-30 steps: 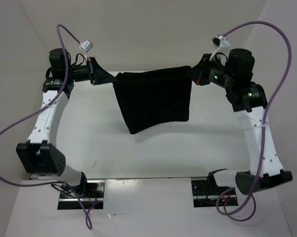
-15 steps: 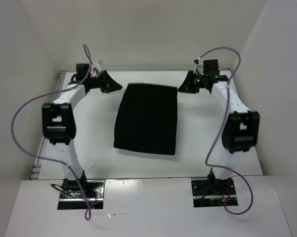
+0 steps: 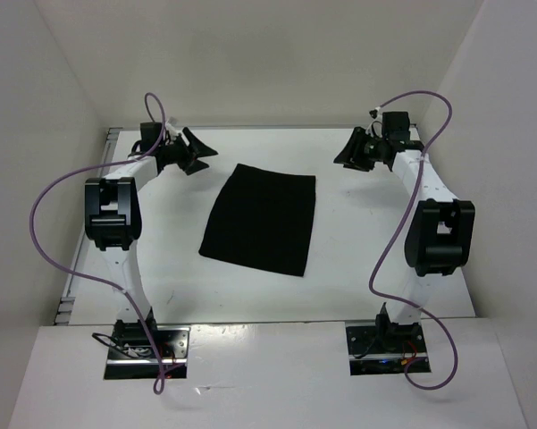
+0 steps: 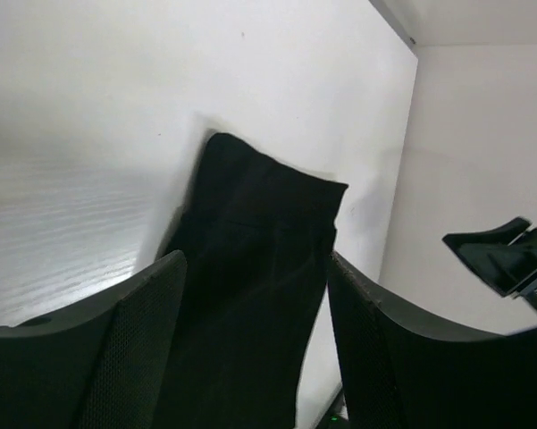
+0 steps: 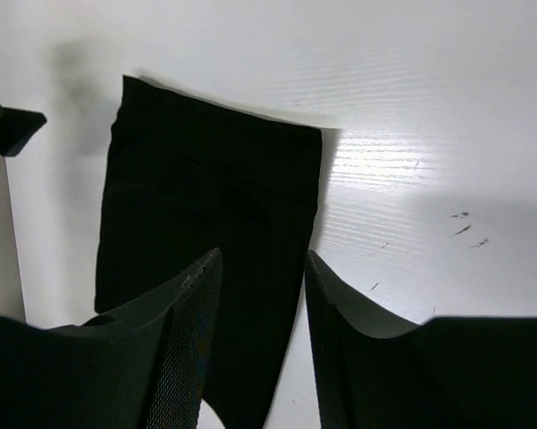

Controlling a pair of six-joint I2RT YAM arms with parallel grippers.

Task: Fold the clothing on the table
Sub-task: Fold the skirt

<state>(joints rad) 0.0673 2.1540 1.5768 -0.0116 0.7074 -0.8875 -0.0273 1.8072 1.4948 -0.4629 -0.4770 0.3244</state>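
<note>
— Where is the clothing (image 3: 259, 219) from where you stand?

— Flat on the table (image 3: 174, 268), about the middle, a touch toward the 12 o'clock side. It's a plain black rectangle lying a little askew. The far edge faces 12, and the near edge drifts toward 7. It looks smooth, and I can't see how many layers there are.

— Is either pincer holding it?

— No. The left gripper (image 3: 195, 152) hangs at about 10 o'clock from the cloth, near its far left corner but apart from it. Its jaws are spread wide with nothing between them. From its own camera you look down between the two fingers (image 4: 143, 349) at black fabric lying on the white top.

— And the other one?

— The right gripper (image 3: 350, 152) is at about 2 o'clock, off the far right corner, and isn't touching the fabric either. Its jaws are parted, though less widely than the left one's, and they're empty. Its camera shows the cloth below, between the fingers (image 5: 183, 349), with bare table off toward 3 o'clock.

— How do the arms stand?

— Both reach from the near edge toward 12, with their elbows raised on either side of the cloth. A purple cable (image 3: 34, 210) loops off the left arm toward 9, and the white walls (image 3: 277, 63) close in around the table.
</note>
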